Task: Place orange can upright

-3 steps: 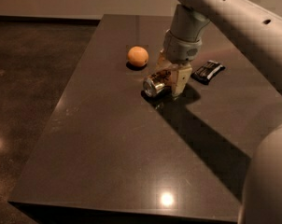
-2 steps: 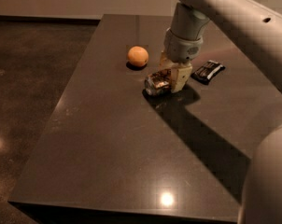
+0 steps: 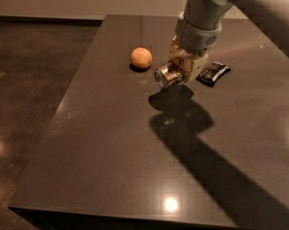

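Lifted since a second ago, the orange can (image 3: 166, 75) now hangs a little above the spot where it lay, and the wrist sits higher with it. Dark table (image 3: 111, 152) fills most of the view, with brown floor (image 3: 29, 80) to its left. From the far right the pale arm (image 3: 202, 18) reaches down over the table's far half, casting a broad shadow (image 3: 183, 123) toward the near right. At its end the gripper (image 3: 182, 71) pinches the can between cream fingers (image 3: 193, 70). The can lies on its side, silver end facing near-left, clear of the tabletop. An orange fruit (image 3: 141, 57) rests left of it, apart. A black packet (image 3: 213, 74) lies just right of the gripper.
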### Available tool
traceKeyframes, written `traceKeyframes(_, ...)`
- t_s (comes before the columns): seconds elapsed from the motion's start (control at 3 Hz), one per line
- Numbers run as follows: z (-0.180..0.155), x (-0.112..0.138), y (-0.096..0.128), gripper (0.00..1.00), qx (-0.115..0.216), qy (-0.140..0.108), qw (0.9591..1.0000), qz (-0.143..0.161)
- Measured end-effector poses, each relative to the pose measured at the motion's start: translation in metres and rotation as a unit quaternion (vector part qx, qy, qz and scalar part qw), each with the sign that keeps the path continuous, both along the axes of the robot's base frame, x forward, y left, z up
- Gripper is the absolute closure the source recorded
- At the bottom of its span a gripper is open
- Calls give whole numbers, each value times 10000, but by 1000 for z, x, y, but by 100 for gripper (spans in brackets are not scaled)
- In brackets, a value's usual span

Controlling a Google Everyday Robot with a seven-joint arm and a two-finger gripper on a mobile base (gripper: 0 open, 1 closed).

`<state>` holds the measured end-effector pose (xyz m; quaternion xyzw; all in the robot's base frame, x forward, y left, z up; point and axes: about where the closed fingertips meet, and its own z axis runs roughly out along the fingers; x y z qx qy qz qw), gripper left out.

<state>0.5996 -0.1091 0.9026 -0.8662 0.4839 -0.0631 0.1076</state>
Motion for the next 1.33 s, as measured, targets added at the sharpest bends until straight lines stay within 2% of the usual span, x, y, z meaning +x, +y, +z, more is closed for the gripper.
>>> traceKeyframes(0.33, 20, -7, -2, 100, -158, -223, 9987, 423)
traceKeyframes(0.67, 34, -14, -4, 100, -383, -263, 9959, 771)
traceKeyframes(1.0, 35, -15, -5, 100, -421, -251, 9953, 832)
traceKeyframes(1.33, 36, -6, -8, 100, -576, -326, 9927, 1005)
